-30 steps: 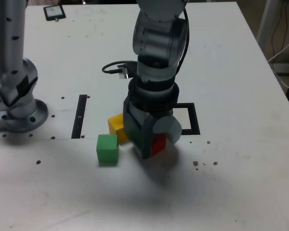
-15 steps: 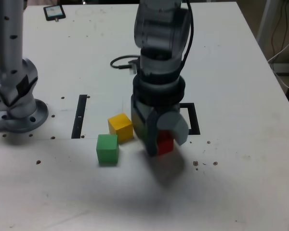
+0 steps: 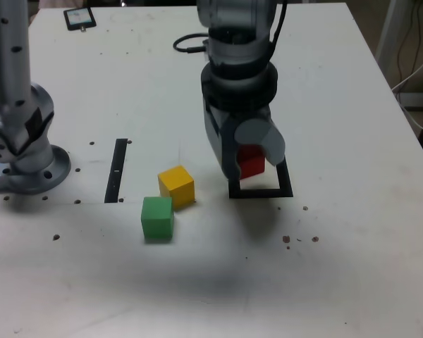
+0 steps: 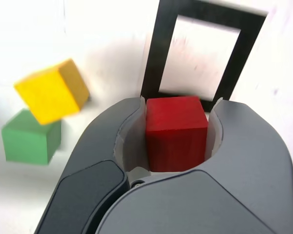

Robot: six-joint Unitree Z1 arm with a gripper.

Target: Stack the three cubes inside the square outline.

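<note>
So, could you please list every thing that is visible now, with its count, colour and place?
red cube: 1, red, held in the tool above the near edge of the square outline.
yellow cube: 1, yellow, on the table, touching the green cube.
green cube: 1, green, in front of the yellow one.
square outline: 1, black frame, white centre, under the tool.
black strip: 1, black, exterior view's left of the cubes.
small dark device: 1, far corner.
cable: 1, black, behind the arm.
table: 1, white.
arm base: 1, grey, exterior view's left.
tool: 1, grey, shut on the red cube.

Red cube (image 3: pixel 252 163) gripped above square outline (image 3: pixel 261 191); yellow cube (image 3: pixel 176 185), green cube (image 3: pixel 157 217) touching.
</note>
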